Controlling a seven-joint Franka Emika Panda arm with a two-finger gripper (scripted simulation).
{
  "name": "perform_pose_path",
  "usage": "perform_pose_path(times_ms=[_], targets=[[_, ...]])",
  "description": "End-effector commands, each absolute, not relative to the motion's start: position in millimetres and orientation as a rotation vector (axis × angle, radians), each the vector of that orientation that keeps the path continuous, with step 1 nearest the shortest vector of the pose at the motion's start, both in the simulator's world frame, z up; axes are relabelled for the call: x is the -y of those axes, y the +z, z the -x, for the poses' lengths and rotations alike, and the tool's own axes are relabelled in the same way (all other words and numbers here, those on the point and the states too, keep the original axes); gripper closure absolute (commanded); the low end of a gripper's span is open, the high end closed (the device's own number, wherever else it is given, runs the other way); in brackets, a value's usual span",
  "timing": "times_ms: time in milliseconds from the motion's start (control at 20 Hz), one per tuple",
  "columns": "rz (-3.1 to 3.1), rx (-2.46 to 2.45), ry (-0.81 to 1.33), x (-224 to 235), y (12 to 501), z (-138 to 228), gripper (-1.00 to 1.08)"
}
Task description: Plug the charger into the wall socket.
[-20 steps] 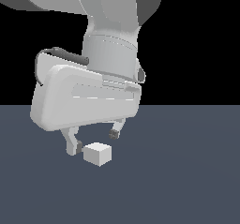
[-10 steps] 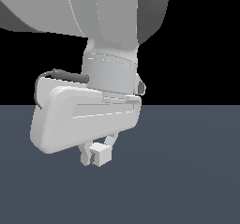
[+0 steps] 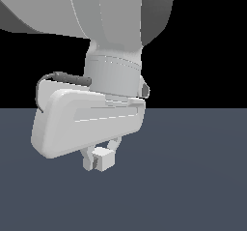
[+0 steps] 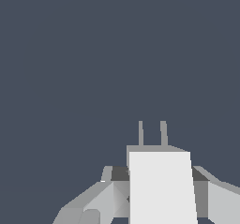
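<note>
The pincer (image 3: 100,158) is pinching the charger (image 3: 103,159), a small white block sitting low and left of centre in the exterior view, just under the bulky white hand of the arm (image 3: 87,121). One finger (image 3: 88,161) is showing pressed against the block's side toward the exterior view's left; the other is mostly hiding behind it. In the wrist view the charger (image 4: 161,185) is filling the lower middle of the frame, its two grey prongs (image 4: 152,133) sticking out from its far end, with fingers (image 4: 101,197) flanking it on both sides over the dark grey bench (image 4: 93,68).
</note>
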State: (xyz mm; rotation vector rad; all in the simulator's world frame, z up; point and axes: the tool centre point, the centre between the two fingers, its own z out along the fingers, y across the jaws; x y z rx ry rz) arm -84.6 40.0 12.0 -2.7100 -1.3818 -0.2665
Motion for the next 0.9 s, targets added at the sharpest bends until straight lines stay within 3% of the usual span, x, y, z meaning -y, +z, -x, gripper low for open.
perform_pose_path(times_ms=[0,850], targets=[[2.713,1.377,-0.267,-39.7,12.3,84.5,1.08],[2.891,1.008,-0.290,-42.7,47.7,71.2,1.08]])
